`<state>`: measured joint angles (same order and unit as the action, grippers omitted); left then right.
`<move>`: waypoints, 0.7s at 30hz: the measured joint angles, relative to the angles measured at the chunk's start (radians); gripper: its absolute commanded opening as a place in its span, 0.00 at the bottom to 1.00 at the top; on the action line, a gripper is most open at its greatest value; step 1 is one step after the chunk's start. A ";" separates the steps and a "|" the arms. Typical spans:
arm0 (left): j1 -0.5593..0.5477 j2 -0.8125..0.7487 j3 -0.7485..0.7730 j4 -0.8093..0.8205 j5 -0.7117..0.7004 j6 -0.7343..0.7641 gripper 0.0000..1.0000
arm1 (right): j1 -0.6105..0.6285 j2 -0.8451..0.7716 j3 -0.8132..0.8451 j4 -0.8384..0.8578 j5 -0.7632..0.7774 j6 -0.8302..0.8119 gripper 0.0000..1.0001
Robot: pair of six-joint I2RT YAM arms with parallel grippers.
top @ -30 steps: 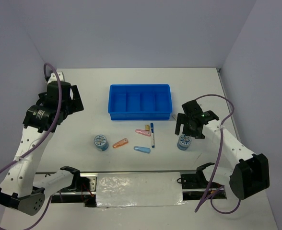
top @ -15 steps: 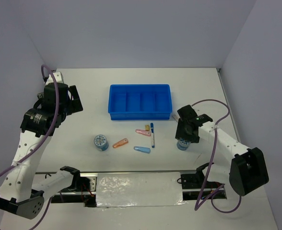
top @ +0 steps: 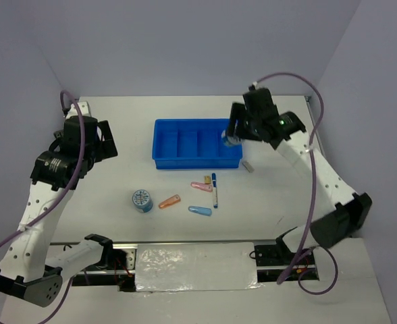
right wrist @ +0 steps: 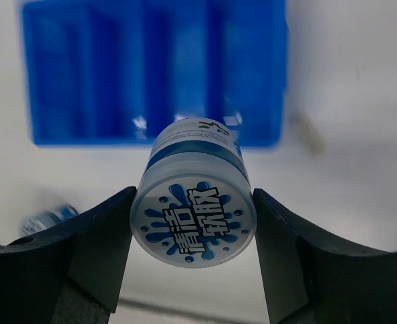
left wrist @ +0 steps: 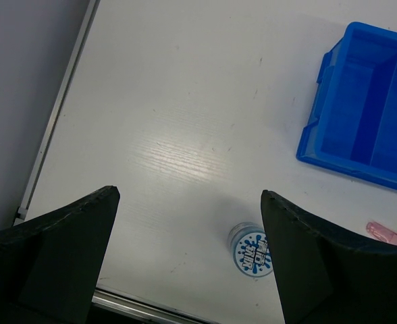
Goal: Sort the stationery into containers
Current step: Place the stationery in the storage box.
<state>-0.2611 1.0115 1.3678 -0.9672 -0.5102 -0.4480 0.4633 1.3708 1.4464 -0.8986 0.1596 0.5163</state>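
We see right gripper [top: 233,133] clenched on round blue-white tub [right wrist: 193,226] above right end of blue tray [top: 163,124]. Risk: smooth curved wall slips, tub rolls, lands outside compartment. Left gripper [left wrist: 188,196] spread, empty; second tub [left wrist: 252,248] on table [left wrist: 185,101].

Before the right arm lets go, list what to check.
1. The disc clamped squarely in the right gripper: ok.
2. The disc above the rightmost compartment of the tray: ok in the top view.
3. Height above that compartment low enough to drop: cannot tell.
4. That compartment empty: ok.
5. The left gripper open, away from the tray: ok.
6. The second disc lying clear of both arms: ok.
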 measured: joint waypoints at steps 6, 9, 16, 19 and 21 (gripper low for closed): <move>0.000 0.011 -0.004 -0.009 0.000 0.000 0.99 | -0.005 0.407 0.443 0.040 0.026 -0.125 0.13; 0.000 0.010 -0.014 -0.021 0.000 -0.001 0.99 | -0.011 0.594 0.576 0.014 0.050 -0.168 0.13; 0.000 0.037 -0.093 -0.032 0.089 -0.001 0.99 | -0.041 0.712 0.573 -0.047 0.073 -0.220 0.17; 0.000 0.079 -0.140 -0.029 0.134 -0.001 0.99 | -0.056 0.701 0.552 -0.029 0.079 -0.231 0.20; 0.000 0.103 -0.172 -0.023 0.168 0.000 0.99 | -0.064 0.692 0.521 -0.015 0.080 -0.240 0.27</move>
<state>-0.2611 1.1141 1.1961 -0.9897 -0.3420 -0.4484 0.3992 2.0624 1.9675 -0.9138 0.2401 0.2768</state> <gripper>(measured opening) 0.993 0.721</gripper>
